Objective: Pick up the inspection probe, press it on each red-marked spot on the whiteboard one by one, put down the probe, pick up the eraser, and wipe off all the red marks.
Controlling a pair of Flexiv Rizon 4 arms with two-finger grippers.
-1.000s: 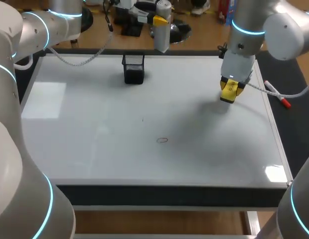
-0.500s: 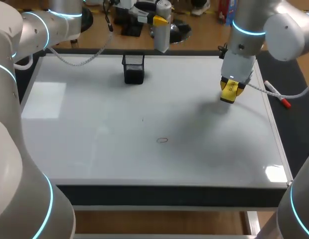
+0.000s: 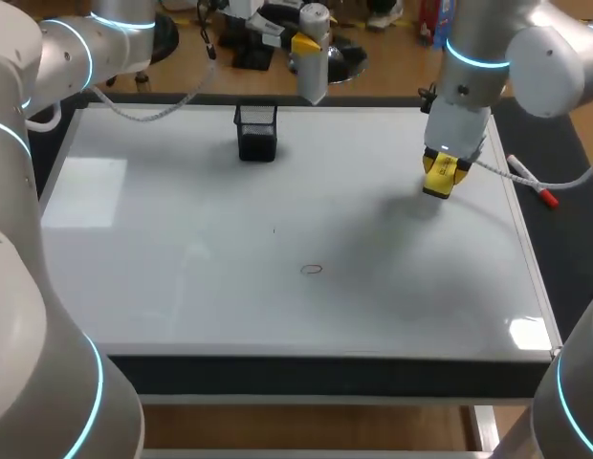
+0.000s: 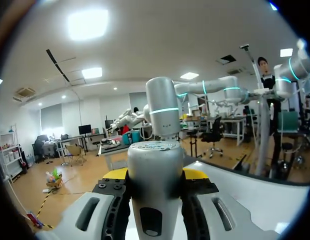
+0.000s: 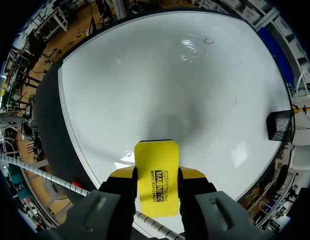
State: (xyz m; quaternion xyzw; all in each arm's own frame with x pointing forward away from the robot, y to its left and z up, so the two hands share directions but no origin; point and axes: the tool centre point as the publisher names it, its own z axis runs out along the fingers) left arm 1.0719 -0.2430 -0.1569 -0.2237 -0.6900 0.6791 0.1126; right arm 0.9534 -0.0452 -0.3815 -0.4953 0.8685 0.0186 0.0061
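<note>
1. Two tools are in hand at once. At the left, the left gripper [image 4: 155,174] is clamped on the inspection probe [image 4: 155,192], a silver cylinder held up over the far edge of the whiteboard [image 3: 163,287], clear of its surface.
2. A black mesh holder [image 3: 257,132] stands on the board near that far edge, a little nearer the robot than the probe.
3. Toward the middle lie the red marks to be cleared: a small ring [image 3: 312,270] and, nearer the holder, a faint speck [image 3: 274,229]. The speck may be a second mark, but it is too small to be sure.
4. At the right, the right gripper [image 5: 157,172] has its fingers closed on the yellow eraser [image 5: 156,187]. The eraser hangs over the board's right part, well apart from the ring.
5. The step in hand appears to be bringing the probe to the red marks. To do it well, the robot should carry the probe across to the ring and set its tip on the mark. It should press without strokes, then do the same at the speck, keeping wide of the holder.
6. A marker pen [image 3: 533,182] lies off the board's right edge.
</note>
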